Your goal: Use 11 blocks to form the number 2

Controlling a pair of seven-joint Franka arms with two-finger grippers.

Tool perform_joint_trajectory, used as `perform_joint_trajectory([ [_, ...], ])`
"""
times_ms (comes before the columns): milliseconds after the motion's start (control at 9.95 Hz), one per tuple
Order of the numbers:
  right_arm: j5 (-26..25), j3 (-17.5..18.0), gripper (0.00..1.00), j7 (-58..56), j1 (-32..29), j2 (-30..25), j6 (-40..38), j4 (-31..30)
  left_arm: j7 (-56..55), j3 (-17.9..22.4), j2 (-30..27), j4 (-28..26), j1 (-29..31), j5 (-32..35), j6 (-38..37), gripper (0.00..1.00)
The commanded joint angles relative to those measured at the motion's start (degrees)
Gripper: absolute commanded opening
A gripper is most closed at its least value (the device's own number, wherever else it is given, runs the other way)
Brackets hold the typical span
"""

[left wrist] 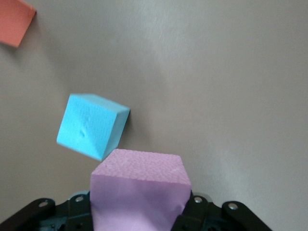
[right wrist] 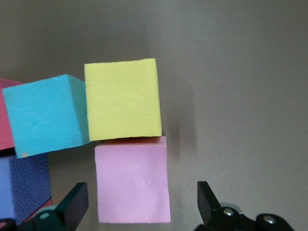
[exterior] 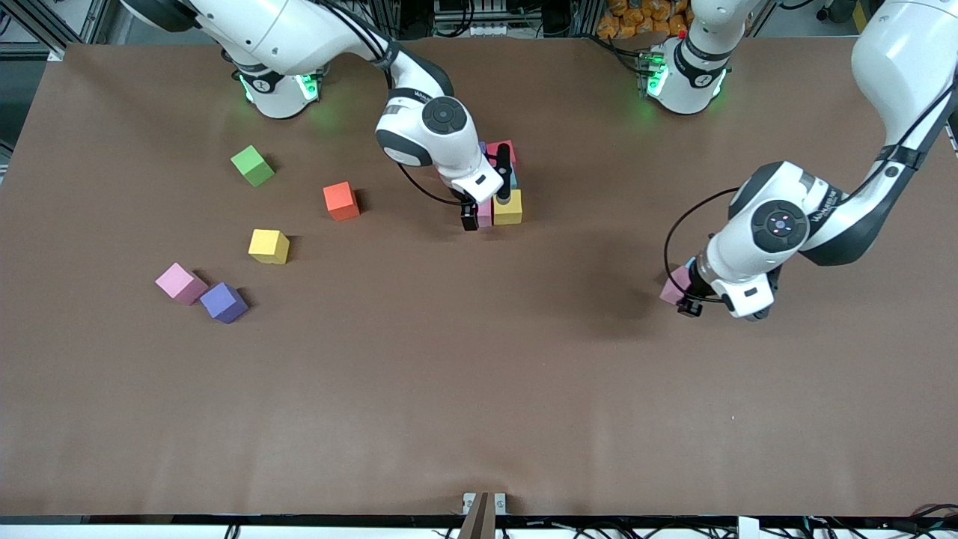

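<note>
Table (exterior: pixel 479 389): brown, no containers on it.

Right arm (exterior: pixel 419 127): reaches to the cluster (exterior: pixel 503 183) of blocks at mid-table, taken here as landmark. Right gripper (exterior: pixel 486 196) sits low at the cluster, jaws wide, holding nothing; a pink block (right wrist: pixel 132 180) lies between its fingers (right wrist: pixel 72 204), untouched by either.

Left arm (exterior: pixel 778 224): toward its own end of the table, well apart from the cluster. Left gripper (exterior: pixel 692 296) is clamped on a pink cube (left wrist: pixel 139 192); a light blue block (left wrist: pixel 91 125) lies on the table just beside it.

Cluster: a yellow block (exterior: pixel 507 208) touches the pink block; a blue block (right wrist: pixel 45 115) touches the yellow one, with red (exterior: pixel 500 150) and purple (right wrist: pixel 21 185) blocks adjoining. The digit is incomplete.

Loose blocks, toward the right arm's end from the cluster: orange (exterior: pixel 341 201) nearest it, then green (exterior: pixel 253 165), yellow (exterior: pixel 269 246), purple (exterior: pixel 223 302) and pink (exterior: pixel 180 283), the last two touching.
</note>
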Motion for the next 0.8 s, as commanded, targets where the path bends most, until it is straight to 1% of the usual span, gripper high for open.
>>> perform_joint_trajectory([
  [0,-0.34,4.1,1.0,-0.21,-4.31,-2.57,-0.92,-2.59,-5.47,-0.15,-1.08,-0.28,-3.26,-1.25,-1.09,0.0],
  [100,1.06,5.59,1.0,-0.21,-4.85,-2.83,-1.36,-2.5,-7.75,-0.15,-1.08,-0.37,-4.58,-1.25,-1.18,0.0],
  [201,5.25,7.87,1.0,-0.21,-6.85,-3.18,-2.49,-2.33,-9.17,-0.15,-0.99,-0.28,-5.64,-1.25,-1.18,0.0],
  [301,5.98,9.28,1.0,-1.08,-9.4,-4.32,-5.9,-2.06,-10.14,-0.15,-0.91,-0.28,-6.17,-1.25,-1.18,0.0],
  [402,6.08,9.99,1.0,-4.05,-12.21,-6.33,-8.98,-2.06,-10.76,-0.15,-0.91,-0.28,-6.53,-1.25,-1.18,0.0],
  [703,6.17,9.74,1.0,-12.4,-21.87,-13.36,-13.39,-2.32,-14.26,-0.15,-0.56,-0.19,-8.02,-1.69,-1.18,0.0],
])
